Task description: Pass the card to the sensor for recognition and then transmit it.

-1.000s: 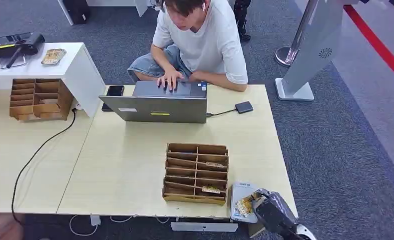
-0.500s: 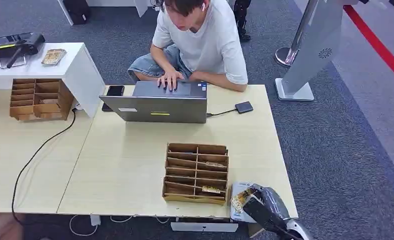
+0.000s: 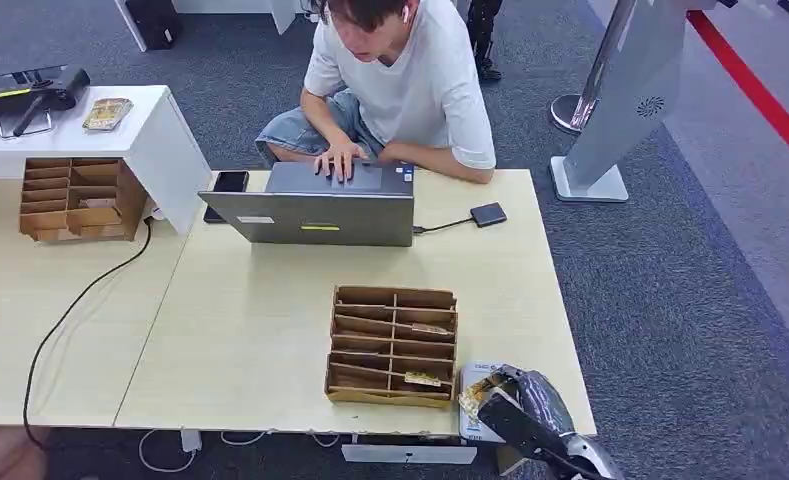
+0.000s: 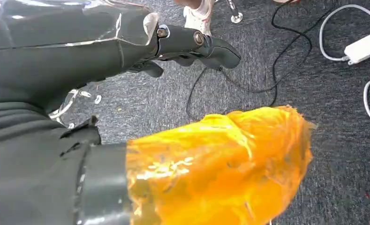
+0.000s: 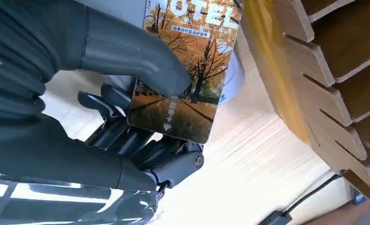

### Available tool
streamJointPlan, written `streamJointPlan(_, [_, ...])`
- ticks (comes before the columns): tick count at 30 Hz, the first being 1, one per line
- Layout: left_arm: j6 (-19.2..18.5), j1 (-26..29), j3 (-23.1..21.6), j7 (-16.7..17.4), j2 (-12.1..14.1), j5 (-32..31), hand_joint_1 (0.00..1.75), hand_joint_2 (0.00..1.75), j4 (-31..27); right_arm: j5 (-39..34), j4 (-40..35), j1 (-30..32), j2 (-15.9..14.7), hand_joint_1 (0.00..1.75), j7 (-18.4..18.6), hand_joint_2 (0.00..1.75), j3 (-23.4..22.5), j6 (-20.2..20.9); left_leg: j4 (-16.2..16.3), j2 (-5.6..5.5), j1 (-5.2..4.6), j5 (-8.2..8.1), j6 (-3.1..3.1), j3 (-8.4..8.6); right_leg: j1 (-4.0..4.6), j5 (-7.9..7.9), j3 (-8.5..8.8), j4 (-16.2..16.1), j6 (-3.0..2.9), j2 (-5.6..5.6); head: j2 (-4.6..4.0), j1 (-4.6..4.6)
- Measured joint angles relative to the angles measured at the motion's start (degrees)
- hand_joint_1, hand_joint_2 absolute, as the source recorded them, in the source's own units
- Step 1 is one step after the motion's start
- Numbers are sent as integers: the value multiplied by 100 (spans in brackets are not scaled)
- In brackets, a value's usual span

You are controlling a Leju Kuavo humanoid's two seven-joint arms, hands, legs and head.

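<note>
Floor: grey carpet (image 3: 660, 300). Barrier: red belt (image 3: 760, 95).
Furniture: pale wood table (image 3: 260, 330), white desk (image 3: 160, 140).

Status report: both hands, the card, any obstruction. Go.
Right hand pinching the card, held over the white sensor. Left hand open, hanging over carpet. Cardboard organizer close beside the card, not touching.

A cardboard organizer (image 3: 393, 346) with slotted compartments stands on the tabletop (image 3: 260, 330) just beside the fingers. Well beyond it a person (image 3: 400, 80) types at a grey laptop (image 3: 315, 205), a phone (image 3: 230, 182) alongside. A second organizer (image 3: 75, 198) sits far across the tabletop.
</note>
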Motion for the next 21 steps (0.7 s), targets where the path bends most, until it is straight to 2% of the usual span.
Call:
streamJointPlan(6, [0, 0, 18, 0, 0, -2, 0, 0, 0, 87, 15, -25, 28, 175, 42, 175, 13, -90, 0, 0, 0, 0, 0, 0, 0, 0, 0, 0, 0, 0, 0, 0])
streamJointPlan(21, [11, 4, 135, -2, -4, -2, 0, 0, 0, 772, 31, -26, 192, 175, 240, 175, -9, -907, 0, -1, 0, 0, 0, -2, 0, 1, -1, 0, 0, -1, 0, 0])
